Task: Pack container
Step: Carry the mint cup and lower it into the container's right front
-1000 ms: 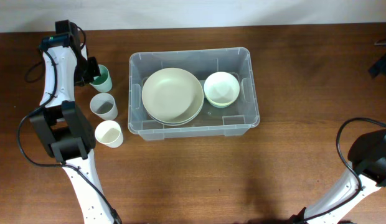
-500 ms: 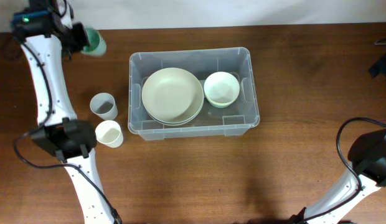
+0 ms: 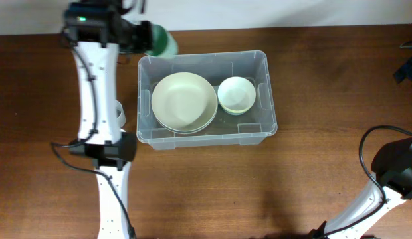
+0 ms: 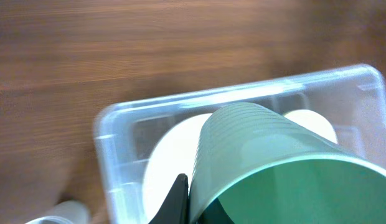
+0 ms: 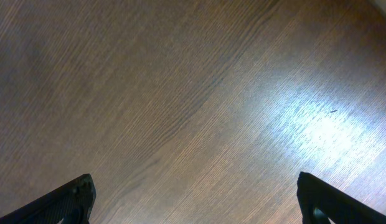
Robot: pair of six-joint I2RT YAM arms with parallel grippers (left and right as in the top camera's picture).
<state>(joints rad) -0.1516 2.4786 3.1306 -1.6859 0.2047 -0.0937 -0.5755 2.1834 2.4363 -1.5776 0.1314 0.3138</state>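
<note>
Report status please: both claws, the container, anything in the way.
Left claw shut on green cup, by far-left corner of container. Right claw open, holding nothing. It holds stacked plates and a bowl. Nothing seen in the way.

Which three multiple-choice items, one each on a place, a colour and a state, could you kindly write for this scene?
1. Where is the bowl relative to the bin?
A. outside it
B. inside it, beside the plate
C. beneath it

2. What colour is the cup in the left gripper?
A. red
B. blue
C. green

3. How is the right gripper?
A. open and empty
B. shut on a spoon
C. shut on a lid

Answers:
1 B: the overhead view shows the bowl within the bin's walls, next to the plate.
2 C: both the overhead and left wrist views show a green cup.
3 A: the right wrist view shows the fingers wide apart, with only the table between them.
</note>
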